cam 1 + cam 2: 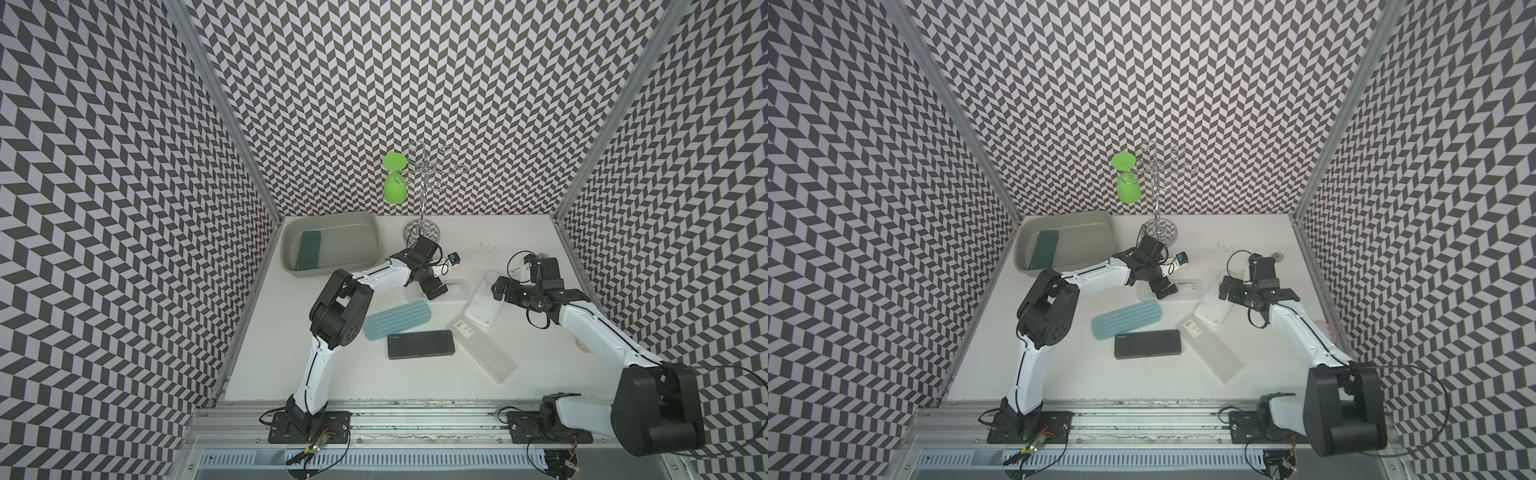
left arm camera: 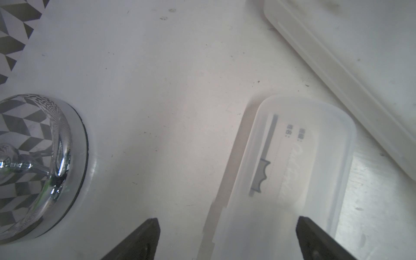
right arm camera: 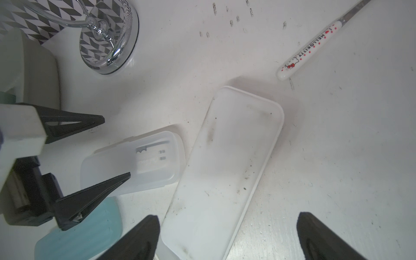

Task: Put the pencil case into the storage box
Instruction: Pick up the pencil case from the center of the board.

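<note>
Five cases lie loose on the tabletop (image 1: 395,382). A sixth, the green case (image 1: 309,249), lies flat in the box (image 1: 353,243) at the far left corner. The frosted case (image 1: 484,351), black case (image 1: 420,344) and blue case (image 1: 397,321) sit nearer the arm bases, well apart from the box. The white case (image 1: 484,305) and clear case (image 1: 459,291) lie beyond them, close together.

The left hand (image 2: 227,220) hangs over the clear case, wide and empty. The right hand (image 3: 228,216) hangs over the white case, also wide and empty.

The left hand looks off-centre. One finger (image 2: 315,238) sits above the lid rather than outside its edge. Dropping or closing from here could press on the lid, skid the smooth case, or shove it into the white case. The two hands are also near each other and could clash if both descend. The stand (image 1: 422,230) is just beside the likely path to the box.

Both top views show the whole box with the green case in it, which the left wrist view misses. Only the right wrist view clearly shows a piece of cutlery near the white case. The left wrist view best shows the print on the clear case's label.
</note>
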